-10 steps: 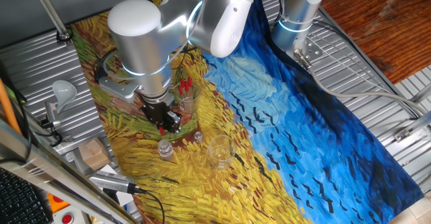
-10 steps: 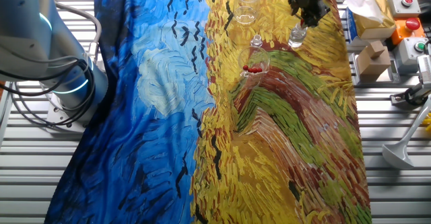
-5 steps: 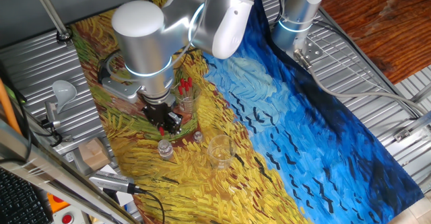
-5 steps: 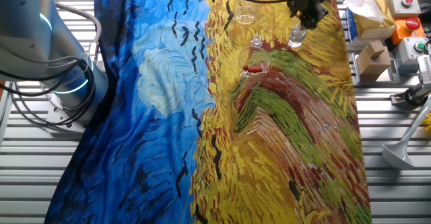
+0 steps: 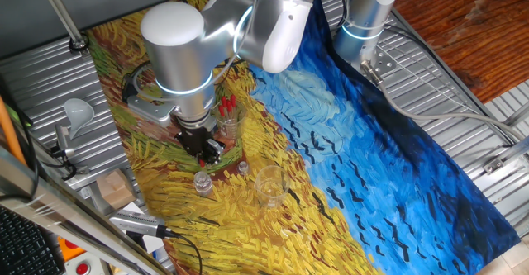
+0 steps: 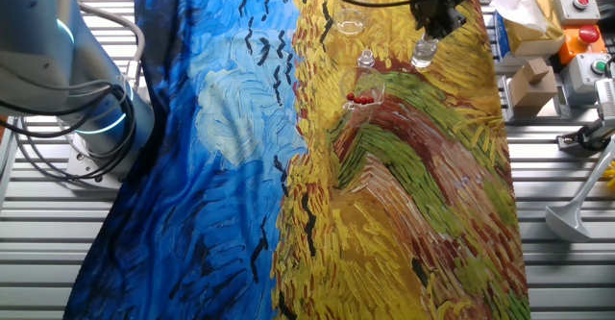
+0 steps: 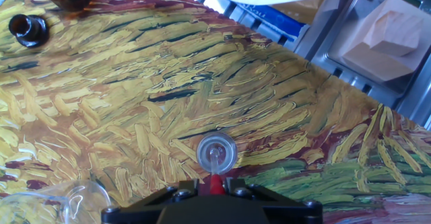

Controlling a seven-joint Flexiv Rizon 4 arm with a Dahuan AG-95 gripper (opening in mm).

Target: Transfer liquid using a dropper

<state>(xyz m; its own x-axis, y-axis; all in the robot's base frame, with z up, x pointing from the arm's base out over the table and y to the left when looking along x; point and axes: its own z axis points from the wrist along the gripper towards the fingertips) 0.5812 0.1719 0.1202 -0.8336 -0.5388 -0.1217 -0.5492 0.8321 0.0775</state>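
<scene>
My gripper [image 7: 214, 183] is shut on the dropper [image 7: 213, 170], with its red bulb pinched between the jaws at the bottom of the hand view. The clear tube points down into the mouth of a small clear vial [image 7: 217, 151] on the painted cloth. In one fixed view the gripper [image 5: 205, 149] hangs just above that vial [image 5: 202, 182]. In the other fixed view the gripper [image 6: 433, 19] stands over the same vial [image 6: 422, 52]. A glass holding more red-bulbed droppers [image 5: 226, 114] stands right beside the gripper, and the droppers [image 6: 362, 97] show as red dots.
An empty glass beaker [image 5: 269, 185] and a second small vial [image 5: 243, 168] stand near the vial. A brown bottle [image 7: 27, 29] sits at the hand view's upper left. A wooden block [image 7: 386, 30] and boxes lie beyond the cloth's edge. A grey arm base [image 6: 67, 89] stands at the left.
The arm has moved a little down. The gripper still holds the dropper over the small vial.
</scene>
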